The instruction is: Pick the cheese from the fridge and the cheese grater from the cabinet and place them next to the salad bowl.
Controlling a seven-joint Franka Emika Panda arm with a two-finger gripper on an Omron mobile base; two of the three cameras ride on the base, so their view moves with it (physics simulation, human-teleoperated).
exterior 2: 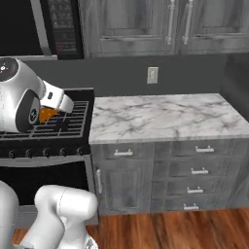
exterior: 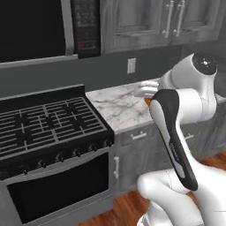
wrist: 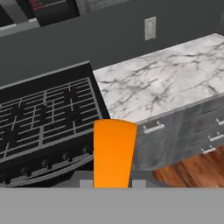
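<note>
My gripper [wrist: 113,183] is shut on the cheese [wrist: 113,151], a bright orange wedge that stands up at the bottom middle of the hand view. In the right base view the cheese [exterior 2: 46,114] shows as an orange patch under the white hand, and the gripper [exterior 2: 53,119] hangs above the stove's right side. From the left base view, just a sliver of the cheese [exterior: 147,101] peeks out behind the arm. The fridge, the cheese grater and the salad bowl are out of view.
A black gas stove [exterior 2: 68,121] with grates stands left of a white marble counter [exterior 2: 160,119]. Grey drawers with silver handles [exterior 2: 194,170] sit under it. Shut grey wall cabinets [exterior 2: 146,24], a microwave [exterior: 35,26] and a wall outlet [exterior 2: 152,75] are behind.
</note>
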